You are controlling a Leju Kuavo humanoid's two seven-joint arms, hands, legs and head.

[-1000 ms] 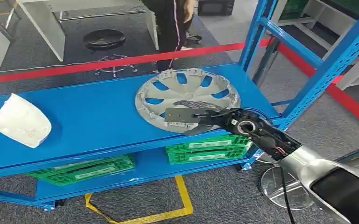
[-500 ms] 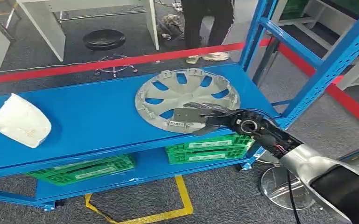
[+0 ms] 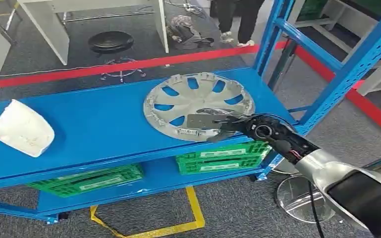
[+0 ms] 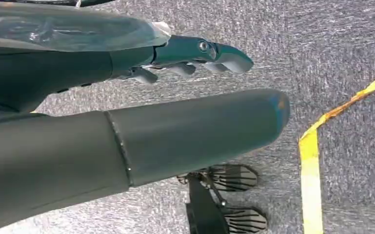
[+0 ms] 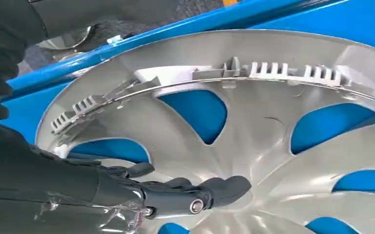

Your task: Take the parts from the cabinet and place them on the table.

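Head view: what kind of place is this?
Probably a workshop or robot test area, staged as a car-parts store: blue steel racking holding a wheel cover, green crates below, red tape across carpeted floor.

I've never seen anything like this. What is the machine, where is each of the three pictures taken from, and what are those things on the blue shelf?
This is a two-legged humanoid robot with two arms ending in fingered hands. The wide picture comes from a camera high on its body, looking down at a blue shelf. On it lie a silver wheel cover and, farther left, a white part. Green crates sit on the level below. The right hand reaches over the wheel cover's near edge. The second close picture is from that wrist: its dark fingers lie against the cover's spokes, but a firm grip cannot be told. The first close picture is from the left wrist, whose hand hangs empty above the grey floor.
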